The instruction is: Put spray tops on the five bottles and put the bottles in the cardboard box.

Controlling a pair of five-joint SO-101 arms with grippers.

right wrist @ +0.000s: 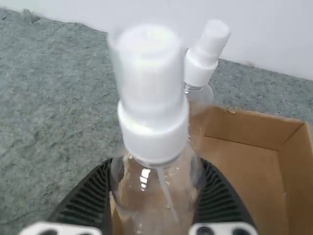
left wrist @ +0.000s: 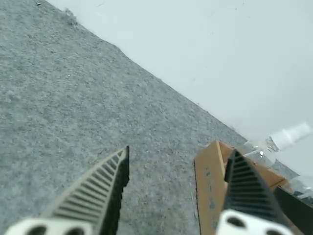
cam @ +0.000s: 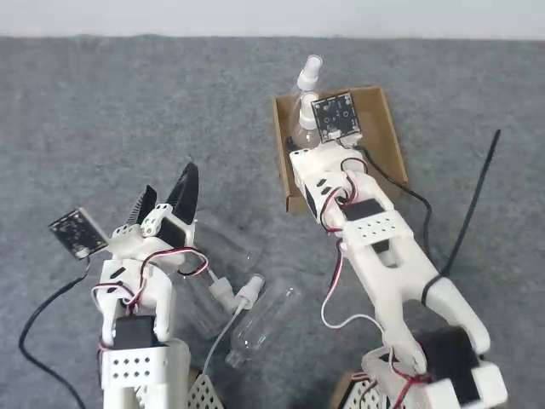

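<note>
Fingers (right wrist: 85, 196) of the right gripper (right wrist: 156, 169) clamp a capped spray bottle (right wrist: 151, 122) above the cardboard box (right wrist: 254, 161), beside another capped bottle (right wrist: 203, 58) standing inside. This looks like the boxing step; next it needs lowering upright, then release. The left gripper (left wrist: 180, 152) hangs wide open and empty, near the loose bottles (cam: 271, 317) lying flat.

The left arm (cam: 128, 274) and right arm (cam: 383, 247) are built of white printed shells. Red, black and white cables (cam: 170, 256) are looped along them. Black ribbed fingers (left wrist: 105, 191) are fitted to the left hand (left wrist: 181, 152) and right hand (right wrist: 154, 188).
</note>
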